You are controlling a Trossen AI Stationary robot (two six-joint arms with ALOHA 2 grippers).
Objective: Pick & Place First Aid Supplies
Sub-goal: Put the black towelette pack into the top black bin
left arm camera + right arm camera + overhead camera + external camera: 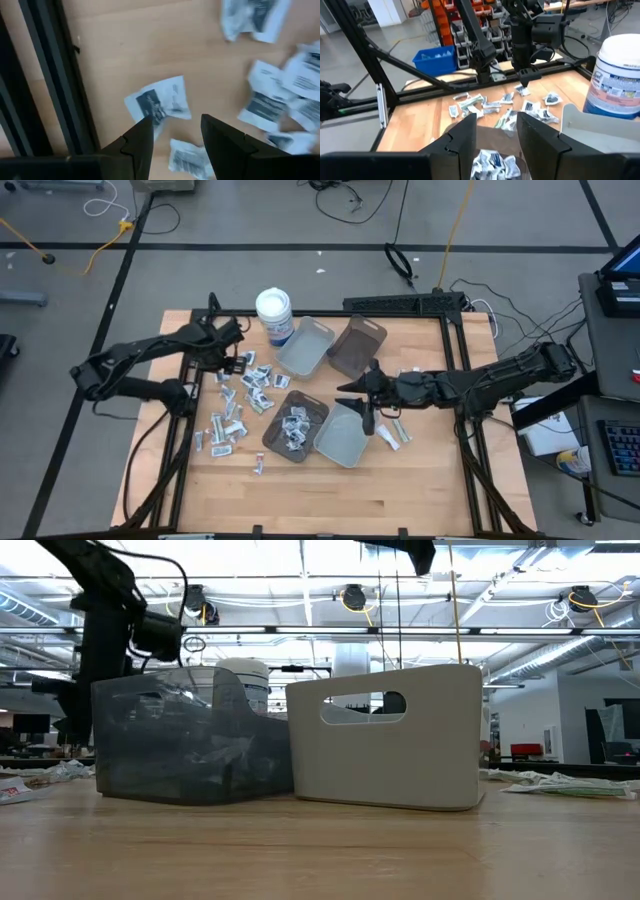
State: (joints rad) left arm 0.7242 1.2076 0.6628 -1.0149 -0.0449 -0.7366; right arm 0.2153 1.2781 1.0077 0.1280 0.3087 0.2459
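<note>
Hovering left gripper, jaws narrowly parted and empty, over a packet lying flat on the bench; best centred before closing

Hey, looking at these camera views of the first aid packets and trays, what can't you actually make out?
- Print on the packets: too small in the high view, blurred in the left wrist view.
- Contents of the dark tray: low view, murky through its tinted wall.
- Inside of the pale tray: low view, hidden by its solid wall.
- Tub label: right wrist view, cut off by the edge.
</note>
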